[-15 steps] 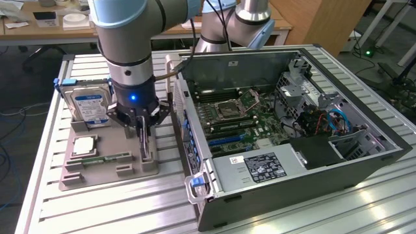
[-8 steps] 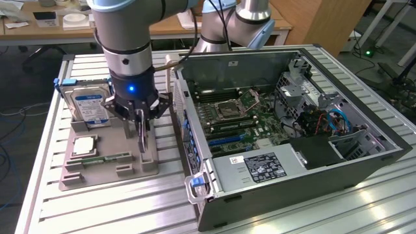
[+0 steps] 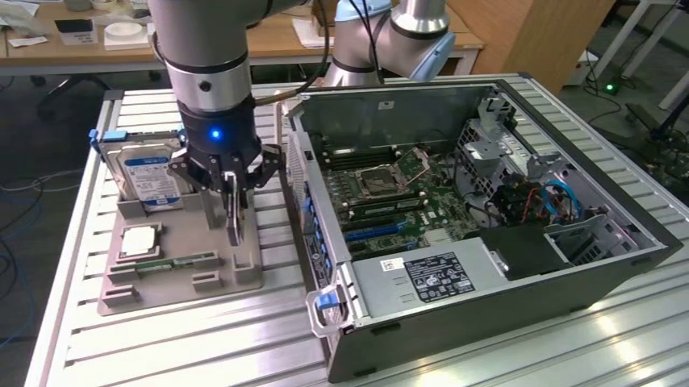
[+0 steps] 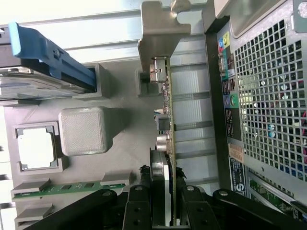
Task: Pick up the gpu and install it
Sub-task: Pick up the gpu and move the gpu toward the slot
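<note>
The gripper point(image 4: 163, 190) is clenched on the gpu point(image 4: 168, 120), whose near end is hidden between the black fingers point(image 4: 139, 203). The card is seen edge-on, so its cooler is hard to make out. It stands on edge over the grey tray point(image 4: 124, 148), just beside the open computer case point(image 4: 268, 96); whether it is clear of its slot I cannot tell. Also on the tray are one memory stick point(image 4: 62, 188), one processor point(image 4: 36, 148) and, farthest, one hard drive point(image 4: 43, 72), cut off at the edge.

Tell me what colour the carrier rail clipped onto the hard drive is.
Blue. The carrier rail shows best in the wrist view.
</note>
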Available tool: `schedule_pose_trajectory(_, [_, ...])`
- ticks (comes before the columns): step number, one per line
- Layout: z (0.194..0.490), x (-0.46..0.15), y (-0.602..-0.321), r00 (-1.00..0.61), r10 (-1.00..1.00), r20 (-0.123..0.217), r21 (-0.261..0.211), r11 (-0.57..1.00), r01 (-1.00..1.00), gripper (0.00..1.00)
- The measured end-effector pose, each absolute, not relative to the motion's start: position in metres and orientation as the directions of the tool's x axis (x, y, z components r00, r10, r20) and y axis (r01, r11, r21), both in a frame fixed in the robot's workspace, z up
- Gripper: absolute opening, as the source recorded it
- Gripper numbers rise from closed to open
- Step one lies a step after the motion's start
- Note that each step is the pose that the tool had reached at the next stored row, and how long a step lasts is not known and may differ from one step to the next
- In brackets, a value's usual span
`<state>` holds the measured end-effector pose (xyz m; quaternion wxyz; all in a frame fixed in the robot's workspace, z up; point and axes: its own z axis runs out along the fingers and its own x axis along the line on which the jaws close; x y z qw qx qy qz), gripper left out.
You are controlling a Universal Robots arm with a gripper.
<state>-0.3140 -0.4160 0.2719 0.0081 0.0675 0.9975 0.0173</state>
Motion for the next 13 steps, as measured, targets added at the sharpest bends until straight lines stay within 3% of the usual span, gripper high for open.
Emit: schedule_pose_trajectory(13, [0.272, -0.314, -0.4161, -0.991, 0.135, -0.014, 0.035, 0.99, 0.134, 0.28])
